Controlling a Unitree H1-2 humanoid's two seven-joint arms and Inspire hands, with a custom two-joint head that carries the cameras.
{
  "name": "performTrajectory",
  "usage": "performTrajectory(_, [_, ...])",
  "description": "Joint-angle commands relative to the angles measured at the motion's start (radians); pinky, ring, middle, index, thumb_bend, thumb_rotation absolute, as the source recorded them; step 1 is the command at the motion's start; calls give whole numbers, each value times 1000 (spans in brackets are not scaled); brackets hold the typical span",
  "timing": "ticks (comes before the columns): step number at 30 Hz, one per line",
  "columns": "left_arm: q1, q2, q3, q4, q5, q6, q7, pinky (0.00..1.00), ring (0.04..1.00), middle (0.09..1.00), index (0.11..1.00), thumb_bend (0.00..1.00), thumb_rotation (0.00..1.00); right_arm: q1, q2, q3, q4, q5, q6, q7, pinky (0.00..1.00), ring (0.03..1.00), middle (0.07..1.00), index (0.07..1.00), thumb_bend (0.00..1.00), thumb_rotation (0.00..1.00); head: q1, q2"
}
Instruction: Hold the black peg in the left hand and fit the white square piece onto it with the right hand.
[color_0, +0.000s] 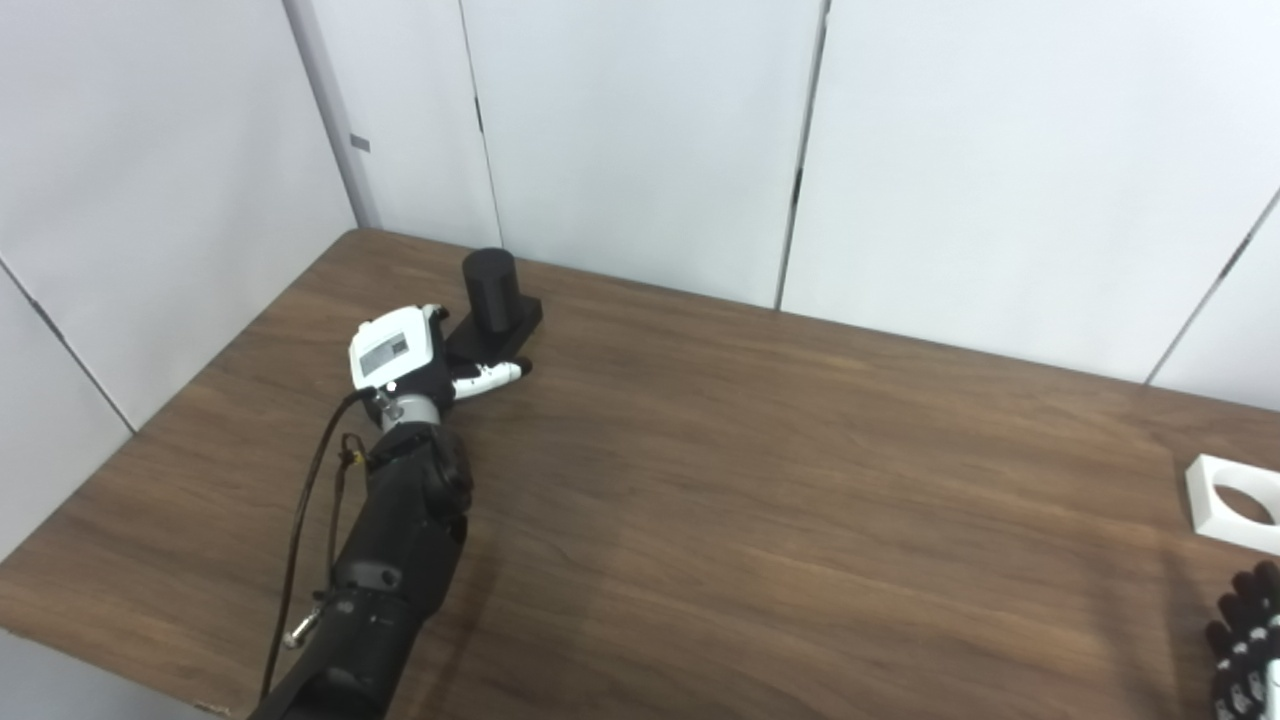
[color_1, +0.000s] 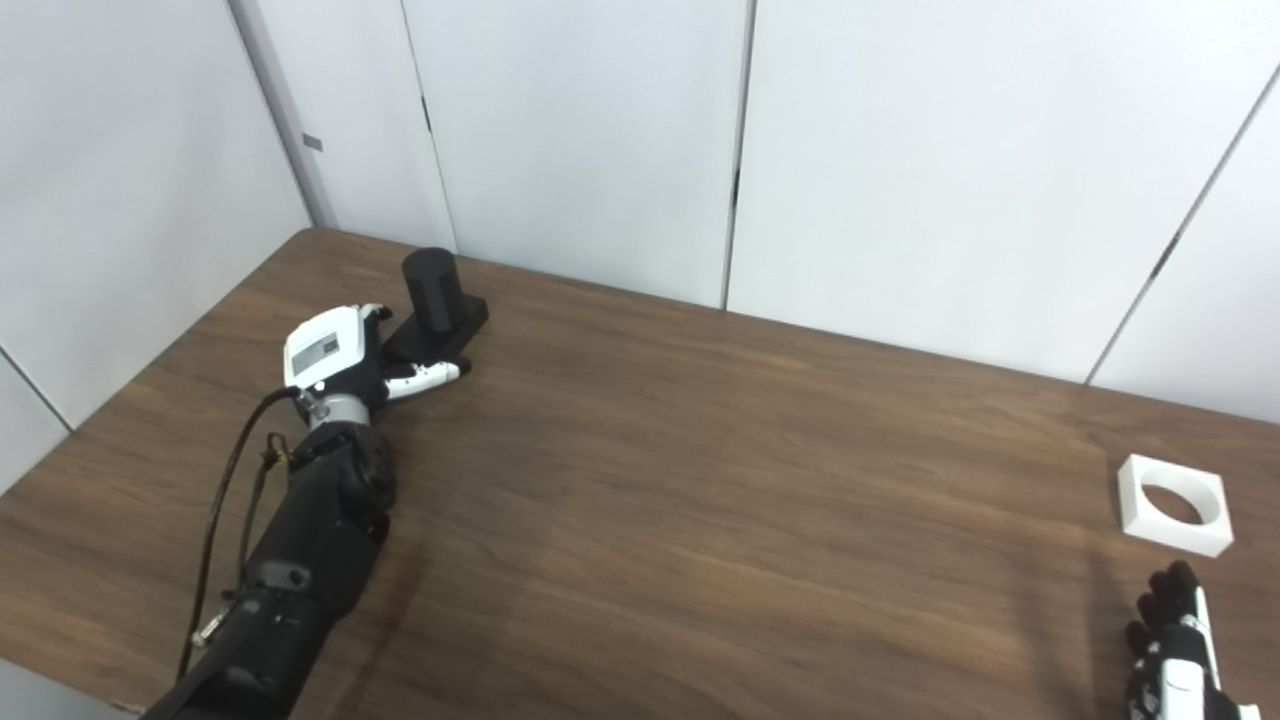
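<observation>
My left hand (color_1: 335, 362) sits against the black peg (color_1: 432, 290) at the table's (color_1: 700, 480) far-left corner; grasp unclear, I think. Right hand (color_1: 1175, 640), fingers loose, nears the white square piece (color_1: 1172, 505); I'd secure the peg's base first.

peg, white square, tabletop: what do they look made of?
Peg: matte black, probably plastic; uniform and dull, no glints.
White square: matte white, likely plastic, maybe printed; crisp edges, clean round hole.
Table: dark wood-grain, probably laminate; streaky grain with a soft sheen, though real wood can't be ruled out.
</observation>
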Motion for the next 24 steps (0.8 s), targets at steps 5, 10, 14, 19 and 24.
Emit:
performTrajectory(5, [-81, 12, 19, 38, 60, 1, 41, 1000, 964, 939, 867, 1000, 662, 17, 6, 8, -34, 8, 16, 11, 1000, 1000, 996, 1000, 477, 953, -2, 3])
performTrajectory(10, [-85, 13, 15, 54, 65, 1, 55, 1000, 962, 936, 866, 1000, 646, 15, 1, 11, -27, 9, 12, 16, 1000, 1000, 985, 1000, 492, 926, -2, 3])
performTrajectory(14, [-88, 20, 8, 71, 75, 1, 53, 1000, 960, 936, 867, 1000, 659, 14, -4, 13, -24, 9, 8, 20, 1000, 1000, 986, 1000, 472, 923, -3, 5])
performTrajectory(19, [-103, 0, 37, 88, 122, 1, 18, 1000, 959, 940, 865, 1000, 688, 15, -7, 14, -22, 0, 4, 18, 1000, 1000, 976, 1000, 495, 921, -1, 6])
performTrajectory(24, [-117, -32, 82, 91, 187, 1, -12, 988, 946, 924, 853, 1000, 652, 15, -7, 15, -24, 5, 3, 20, 1000, 1000, 981, 1000, 477, 913, -5, 10])
